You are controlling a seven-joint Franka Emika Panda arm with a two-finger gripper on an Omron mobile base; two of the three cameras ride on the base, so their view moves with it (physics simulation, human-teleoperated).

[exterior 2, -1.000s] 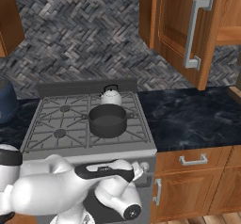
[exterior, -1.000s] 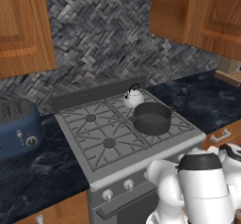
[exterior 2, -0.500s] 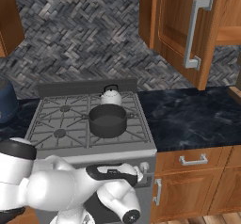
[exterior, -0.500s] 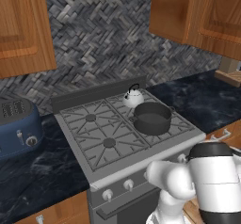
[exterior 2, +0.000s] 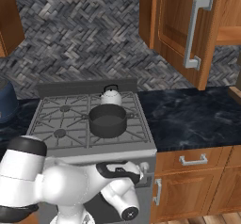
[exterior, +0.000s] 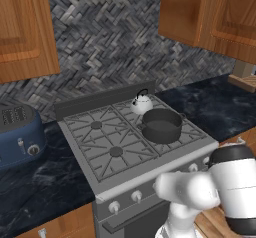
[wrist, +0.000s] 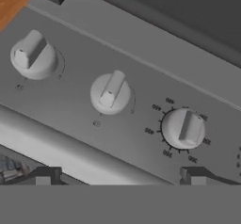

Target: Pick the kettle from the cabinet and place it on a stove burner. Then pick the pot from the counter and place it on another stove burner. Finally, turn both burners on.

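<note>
The small silvery kettle (exterior: 141, 103) (exterior 2: 111, 96) stands on the stove's rear right burner. Just in front of it, the dark grey pot (exterior: 161, 126) (exterior 2: 108, 120) sits on the front right burner. The two left burners (exterior: 116, 152) (exterior 2: 59, 133) are bare. My arm reaches low in front of the range. In the hand view my gripper (wrist: 120, 176) is open, its fingertips (wrist: 44, 176) wide apart, close to the grey control panel. Three round knobs face it: one (wrist: 34, 53), a middle one (wrist: 110, 92) and a dial with markings (wrist: 184, 128). Nothing sits between the fingers.
A blue toaster (exterior: 17, 132) (exterior 2: 5, 106) stands on the black counter left of the stove. More black counter (exterior: 220, 107) (exterior 2: 188, 115) runs to the right, over wooden drawers (exterior 2: 193, 164). A wall cabinet door (exterior 2: 183, 30) hangs open above the right counter.
My upper arm has shifted slightly higher, but my gripper stays about where it was by the stove's front panel. Kettle and pot have not moved.
</note>
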